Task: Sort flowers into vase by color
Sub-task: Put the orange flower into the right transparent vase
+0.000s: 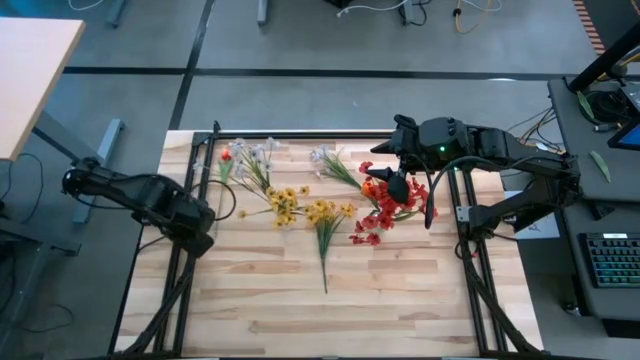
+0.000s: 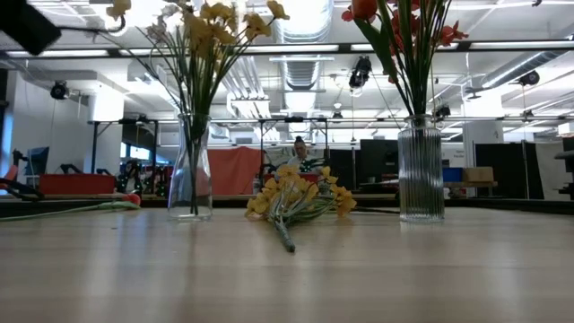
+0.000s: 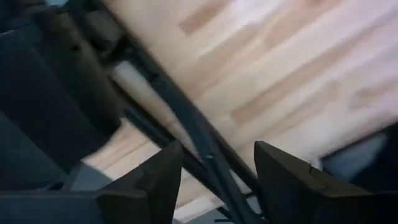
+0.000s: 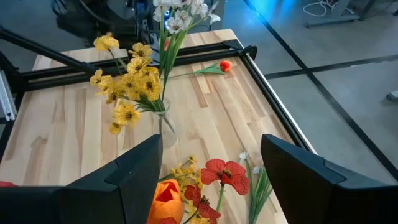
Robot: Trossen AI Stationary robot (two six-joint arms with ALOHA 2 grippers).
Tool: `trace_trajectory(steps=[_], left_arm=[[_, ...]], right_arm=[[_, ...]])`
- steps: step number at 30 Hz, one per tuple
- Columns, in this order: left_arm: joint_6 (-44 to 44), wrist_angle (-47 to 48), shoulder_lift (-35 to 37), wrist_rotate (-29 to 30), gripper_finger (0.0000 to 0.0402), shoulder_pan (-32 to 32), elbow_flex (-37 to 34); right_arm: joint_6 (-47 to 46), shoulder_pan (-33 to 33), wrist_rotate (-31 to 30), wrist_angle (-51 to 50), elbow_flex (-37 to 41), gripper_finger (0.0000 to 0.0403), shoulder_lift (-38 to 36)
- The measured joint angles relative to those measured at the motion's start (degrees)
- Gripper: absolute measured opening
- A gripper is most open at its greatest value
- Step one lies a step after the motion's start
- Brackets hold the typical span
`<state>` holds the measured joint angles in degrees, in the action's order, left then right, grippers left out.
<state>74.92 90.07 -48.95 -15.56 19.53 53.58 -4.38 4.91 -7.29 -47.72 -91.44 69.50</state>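
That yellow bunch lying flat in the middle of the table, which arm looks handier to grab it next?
Probably the right. Its pincer hangs open above the red flowers, close beside the loose yellow bunch. The left pincer sits at the table's left edge, open over the frame rail, farther from the bunch.

2 glass vases: smooth vase (image 2: 191, 170) left of centre in low view, ribbed vase (image 2: 421, 169) right of centre. 1 yellow bunch in smooth vase (image 4: 127, 87), upper left in right wrist view. 1 red bunch in ribbed vase (image 1: 385, 205), right of centre in high view. 1 yellow spray loose on table (image 1: 325, 220), centre. 1 single red-tipped stem (image 4: 214, 67) loose, top left of table. White sprays (image 1: 262, 155): count unclear. 2 arms.
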Motion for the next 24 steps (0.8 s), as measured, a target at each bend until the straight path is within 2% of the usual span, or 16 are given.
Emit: trace_trajectory(steps=[2,5,7,14,20,22,24], left_arm=[[0.27,-0.17,0.58,2.62,0.0181,1.07,2.34],[0.14,-0.03,0.78,16.44,0.0174,2.16,4.59],[0.06,-0.11,0.71,23.07,0.0169,2.45,4.52],[1.22,0.03,0.21,29.75,0.0157,2.45,1.36],[0.69,0.0,1.29,22.7,0.0157,2.45,4.36],[0.55,-0.14,1.86,25.47,0.0157,2.47,5.43],[0.39,-0.07,2.22,31.04,0.0157,2.45,5.26]], right_arm=[[0.0,0.0,0.0,-0.04,0.0,0.0265,0.02],[0.27,0.0,-0.02,-0.03,0.0,0.0265,0.02],[0.52,0.0,-0.02,0.0,0.0,0.0265,0.02],[0.36,0.0,0.13,0.0,0.02,0.0265,0.02],[-0.16,-0.01,0.2,0.01,0.07,0.0265,0.02],[-0.17,-0.02,0.2,0.02,0.07,0.0265,0.02],[-0.17,0.0,0.2,0.02,0.07,0.0265,0.04]])
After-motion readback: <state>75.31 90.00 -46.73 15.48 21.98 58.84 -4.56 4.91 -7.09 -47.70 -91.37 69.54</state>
